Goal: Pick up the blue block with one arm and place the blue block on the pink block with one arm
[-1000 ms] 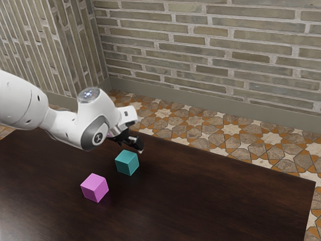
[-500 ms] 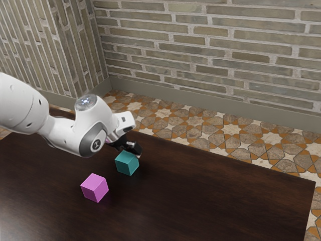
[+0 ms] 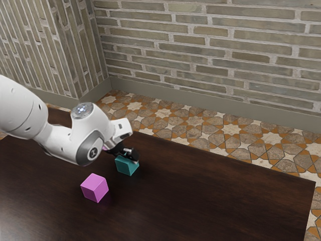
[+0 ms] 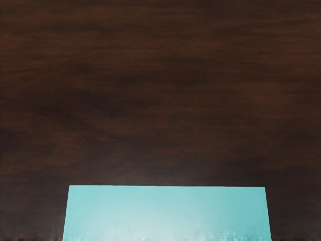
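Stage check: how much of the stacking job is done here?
Done: nothing stacked. In hand: the pincer sits at the top of the blue block, which rests on the table. Left: lift it, carry it to the pink block, which stands apart, and set it on top.

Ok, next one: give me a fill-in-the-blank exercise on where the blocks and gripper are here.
The gripper is down at the ___ block.
The pink block sits on the table with ___ stacked on it.
The blue block lies to the exterior view's ___ of the pink block.
Missing: blue; nothing; right.
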Robot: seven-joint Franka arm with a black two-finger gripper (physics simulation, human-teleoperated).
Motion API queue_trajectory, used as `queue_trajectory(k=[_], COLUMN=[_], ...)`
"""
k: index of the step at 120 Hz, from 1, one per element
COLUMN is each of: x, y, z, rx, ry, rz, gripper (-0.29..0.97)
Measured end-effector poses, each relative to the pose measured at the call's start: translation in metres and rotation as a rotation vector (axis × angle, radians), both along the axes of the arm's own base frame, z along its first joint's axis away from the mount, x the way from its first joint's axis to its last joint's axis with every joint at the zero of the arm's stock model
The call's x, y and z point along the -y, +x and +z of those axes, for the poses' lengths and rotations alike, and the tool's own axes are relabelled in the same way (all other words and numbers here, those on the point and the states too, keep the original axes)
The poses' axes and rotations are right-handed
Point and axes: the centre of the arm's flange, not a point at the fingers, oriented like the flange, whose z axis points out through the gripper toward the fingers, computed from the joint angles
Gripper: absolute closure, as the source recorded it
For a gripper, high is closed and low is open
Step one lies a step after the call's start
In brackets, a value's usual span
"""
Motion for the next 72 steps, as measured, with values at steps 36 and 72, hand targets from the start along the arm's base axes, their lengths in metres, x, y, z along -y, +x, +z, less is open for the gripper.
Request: queue_trajectory(k=[36, 72], x=[-0.001, -0.0036], y=[-0.0015, -0.0054], z=[0.0009, 0.0004], rx=[0.022, 0.022], ry=[0.0, 0.0], rz=[0.003, 0.007], gripper=[0.0, 0.01])
